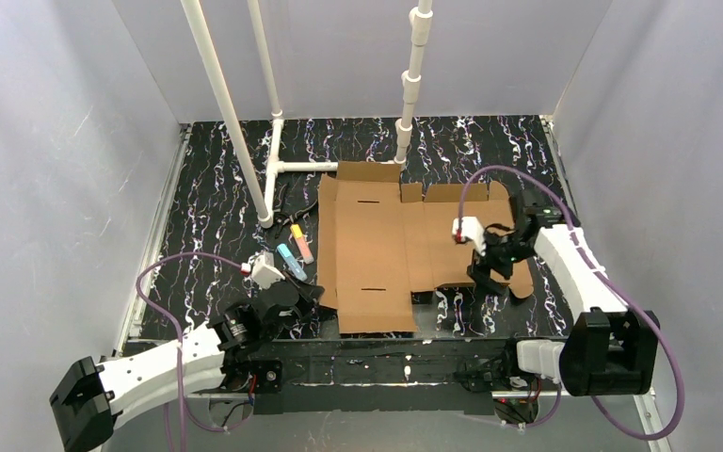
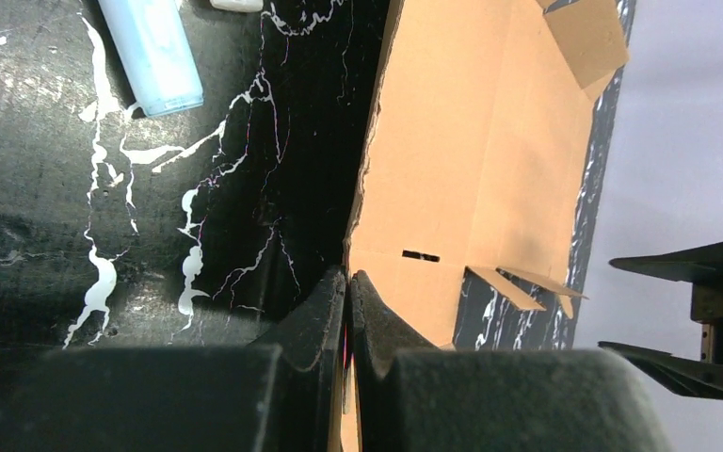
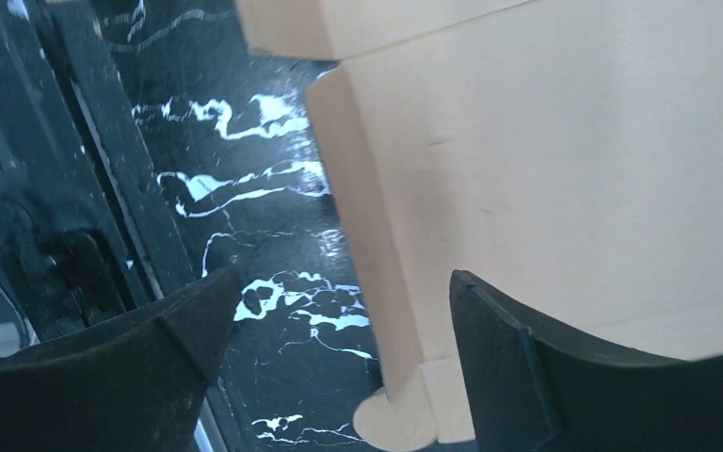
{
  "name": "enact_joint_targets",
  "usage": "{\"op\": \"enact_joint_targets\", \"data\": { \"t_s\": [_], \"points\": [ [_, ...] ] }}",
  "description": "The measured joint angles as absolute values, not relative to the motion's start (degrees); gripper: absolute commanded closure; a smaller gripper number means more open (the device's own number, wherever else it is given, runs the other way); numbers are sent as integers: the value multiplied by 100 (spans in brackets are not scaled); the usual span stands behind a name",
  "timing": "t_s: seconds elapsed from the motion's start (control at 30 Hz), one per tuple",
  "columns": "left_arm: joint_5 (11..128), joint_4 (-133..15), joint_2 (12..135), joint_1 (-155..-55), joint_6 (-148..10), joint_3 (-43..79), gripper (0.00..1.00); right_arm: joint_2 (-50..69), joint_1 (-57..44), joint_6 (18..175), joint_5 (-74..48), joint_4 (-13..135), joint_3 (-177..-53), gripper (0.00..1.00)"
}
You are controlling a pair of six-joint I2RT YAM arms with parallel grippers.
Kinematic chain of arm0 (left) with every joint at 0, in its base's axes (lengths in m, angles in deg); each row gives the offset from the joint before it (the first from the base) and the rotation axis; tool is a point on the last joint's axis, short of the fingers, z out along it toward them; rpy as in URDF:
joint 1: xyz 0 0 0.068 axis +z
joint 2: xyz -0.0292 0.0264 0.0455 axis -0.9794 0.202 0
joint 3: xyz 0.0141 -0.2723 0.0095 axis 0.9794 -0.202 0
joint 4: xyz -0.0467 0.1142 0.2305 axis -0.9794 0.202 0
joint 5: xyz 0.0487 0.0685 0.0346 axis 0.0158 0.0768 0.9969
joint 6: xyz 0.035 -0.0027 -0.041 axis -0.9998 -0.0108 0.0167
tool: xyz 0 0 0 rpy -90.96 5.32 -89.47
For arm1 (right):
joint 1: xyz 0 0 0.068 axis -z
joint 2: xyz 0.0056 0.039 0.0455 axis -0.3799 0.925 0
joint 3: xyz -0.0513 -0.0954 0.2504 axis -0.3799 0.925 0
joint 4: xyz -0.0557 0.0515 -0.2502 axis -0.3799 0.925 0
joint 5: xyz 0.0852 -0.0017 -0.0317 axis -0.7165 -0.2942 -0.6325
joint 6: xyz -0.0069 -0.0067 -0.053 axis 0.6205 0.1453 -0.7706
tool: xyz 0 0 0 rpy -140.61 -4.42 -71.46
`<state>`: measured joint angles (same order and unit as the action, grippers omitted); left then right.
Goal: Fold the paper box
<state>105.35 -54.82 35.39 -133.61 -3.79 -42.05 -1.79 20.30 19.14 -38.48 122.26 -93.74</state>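
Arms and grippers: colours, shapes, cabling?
Both the left arm and right arm have white links, black joints and a looping purple cable. The left gripper and right gripper are black, with two curved tapering fingers. A green light shows near the right gripper.

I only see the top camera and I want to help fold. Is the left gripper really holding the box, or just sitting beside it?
Observer: Holding it. The left wrist view shows the left gripper shut, with the edge of the paper box pinched in it.
Operator: What about the right one? I can see it over the box.
Observer: The right wrist view shows the right gripper open, with one jaw on either side of the box's edge.
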Motion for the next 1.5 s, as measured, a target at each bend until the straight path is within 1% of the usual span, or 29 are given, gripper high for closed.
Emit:
{"op": "enact_joint_targets", "data": {
  "t_s": [0.13,0.2,0.23,0.33,0.37,0.43,0.5,0.63,0.9,0.97,1.1,1.17,1.2,1.3,1.4,1.5],
  "points": [
    [10398,-5478,3795,-13361,-530,-4076,100,-32,1418,1903,-3186,11913,-8874,25],
    [10321,-5478,3862,-13361,-600,-3991,100,-13,1263,1894,-2856,11716,-8753,34],
    [10284,-5478,3867,-13361,-633,-3951,100,-8,1219,1881,-2709,11618,-8721,40],
    [10166,-5476,3862,-13361,-716,-3846,100,-4,1154,1708,-2370,11338,-8642,63],
    [10122,-5478,3860,-13361,-731,-3827,100,-2,1147,1619,-2283,11270,-8616,73],
    [10041,-5476,3860,-13361,-755,-3809,100,-4,1132,1455,-2108,11139,-8559,87],
    [9936,-5469,3865,-13361,-766,-3809,100,-24,1132,1317,-1962,11039,-8513,93],
    [9757,-5473,3934,-13361,-768,-3803,100,-19,1130,1011,-1857,10997,-8517,97],
    [9222,-5513,4173,-13359,-897,-3595,100,140,1128,502,-1623,11072,-9099,97],
    [8990,-5528,4291,-13359,-969,-3505,100,221,1128,371,-1553,11065,-9309,95],
    [8503,-5567,4605,-13361,-1105,-3289,100,442,1128,194,-1400,10929,-9449,79],
    [8306,-5672,4785,-13385,-1135,-3208,100,558,1128,239,-1271,10744,-9418,75],
    [8253,-5703,4855,-13407,-1140,-3180,100,599,1128,312,-1186,10593,-9379,71],
    [8138,-5808,5134,-13547,-1151,-3073,100,696,1134,736,-928,10042,-9250,62],
    [8129,-5832,5357,-13709,-1151,-2963,100,693,1185,1330,-862,9699,-9223,47],
    [8148,-5843,5545,-13846,-1157,-2810,100,516,1241,1964,-889,9559,-9223,35]
  ]
}}
